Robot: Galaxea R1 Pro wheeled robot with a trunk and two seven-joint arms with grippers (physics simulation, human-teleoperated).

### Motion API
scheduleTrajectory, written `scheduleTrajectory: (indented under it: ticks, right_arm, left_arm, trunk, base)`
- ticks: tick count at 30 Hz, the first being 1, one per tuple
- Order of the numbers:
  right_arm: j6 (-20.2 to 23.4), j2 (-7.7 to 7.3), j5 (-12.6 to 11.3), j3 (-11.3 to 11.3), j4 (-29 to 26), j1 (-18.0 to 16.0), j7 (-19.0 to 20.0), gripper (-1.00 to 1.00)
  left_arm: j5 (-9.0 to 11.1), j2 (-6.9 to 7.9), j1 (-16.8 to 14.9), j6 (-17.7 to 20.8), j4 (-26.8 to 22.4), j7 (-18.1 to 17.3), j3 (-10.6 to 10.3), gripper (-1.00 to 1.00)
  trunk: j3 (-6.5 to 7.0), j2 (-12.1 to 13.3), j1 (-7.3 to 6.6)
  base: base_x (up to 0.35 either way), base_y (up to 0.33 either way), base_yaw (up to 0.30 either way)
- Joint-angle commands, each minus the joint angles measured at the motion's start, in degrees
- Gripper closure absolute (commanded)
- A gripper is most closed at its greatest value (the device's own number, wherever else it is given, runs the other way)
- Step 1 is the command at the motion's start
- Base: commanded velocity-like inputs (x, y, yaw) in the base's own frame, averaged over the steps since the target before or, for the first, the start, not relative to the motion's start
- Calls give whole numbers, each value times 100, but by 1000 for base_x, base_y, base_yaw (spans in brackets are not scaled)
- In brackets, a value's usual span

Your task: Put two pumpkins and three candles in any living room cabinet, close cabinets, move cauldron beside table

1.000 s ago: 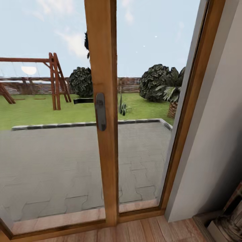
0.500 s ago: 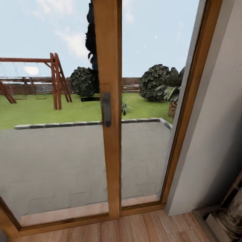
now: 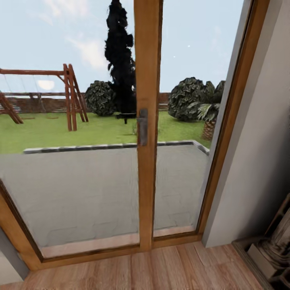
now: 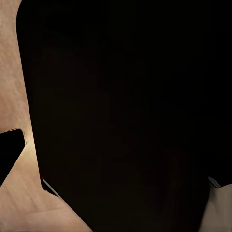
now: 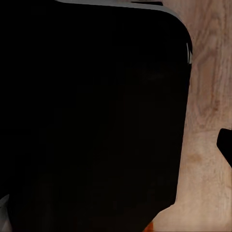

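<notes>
The pumpkins, candles, cabinet, cauldron and table are out of view. I face the living room's wood-framed glass door [image 3: 147,181] with its dark handle [image 3: 142,127]; a paved terrace and lawn lie beyond the glass. In the left wrist view a large black mass [image 4: 125,116] sits close over the light wood floor [image 4: 19,203]. The right wrist view has the same kind of black mass [image 5: 96,116] over floor planks [image 5: 208,96]. Whether either gripper is open or shut cannot be read from these views.
A grey wall [image 3: 257,161] stands right of the door frame. An ornate stone fireplace surround [image 3: 276,249] juts in at the lower right corner. Light plank floor [image 3: 161,270] runs along the door's threshold.
The whole head view has shifted: the door's middle post now sits further right in the picture and a tall dark tree shows beside it. The camera moved, not the door.
</notes>
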Motion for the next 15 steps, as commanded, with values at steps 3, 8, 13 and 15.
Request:
scheduleTrajectory:
  ticks: [3,8,13,15]
  right_arm:
    - [-14,-1,2,-2,3,-2,1,-100]
    - [-14,-1,2,-2,3,-2,1,-100]
    - [-14,-1,2,-2,3,-2,1,-100]
    - [-16,-1,2,-3,3,-2,-3,-100]
  left_arm:
    - [0,0,4,3,-12,1,1,-100]
    - [0,0,4,3,-12,-13,1,-100]
    - [0,0,4,3,-12,-16,1,-100]
    - [0,0,4,3,-12,-17,1,-100]
  trunk:
    - [-4,-3,-2]
    - [-4,-3,-2]
    - [-4,-3,-2]
    - [-4,-3,-2]
  base:
    - [-159,222,0]
    - [-42,276,0]
    - [-2,295,0]
    - [0,296,0]
